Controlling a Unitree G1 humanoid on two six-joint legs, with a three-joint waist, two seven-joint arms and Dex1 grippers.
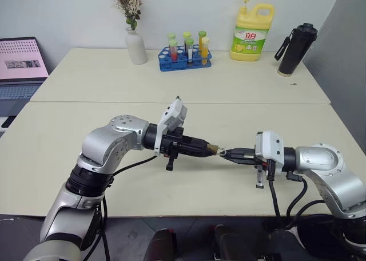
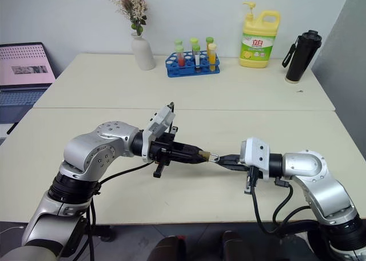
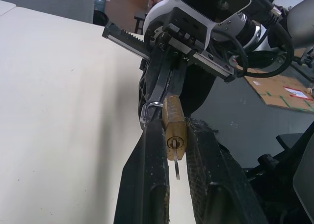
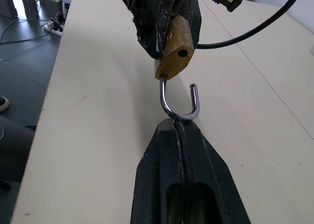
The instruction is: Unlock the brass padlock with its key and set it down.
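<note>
A: Well, where is the brass padlock (image 4: 175, 46) right now?

B: Up in the air over the cream desk (image 1: 171, 101), between the 2 arms; the left gripper (image 1: 213, 149) pinches its brass body between both black fingers.

A: And the shackle?

B: Sprung open; 1 leg sits in the body, the free end hangs clear of its hole; the right gripper (image 4: 180, 128) is pressed together on the bend of the silver shackle (image 4: 179, 103).

A: What about the key (image 3: 176, 160)?

B: Sitting in the keyhole at the padlock's bottom face, its thin silvery end sticking out between the left gripper's fingers (image 3: 152, 175); nothing grips it.

A: Anything else on the desk?

B: Along the far edge: a white vase (image 1: 136, 45) with dried flowers, a blue test-tube rack (image 1: 185, 57), a yellow detergent bottle (image 1: 252, 35) and a black flask (image 1: 296, 48); a laptop (image 1: 20, 66) sits off to the left.
</note>
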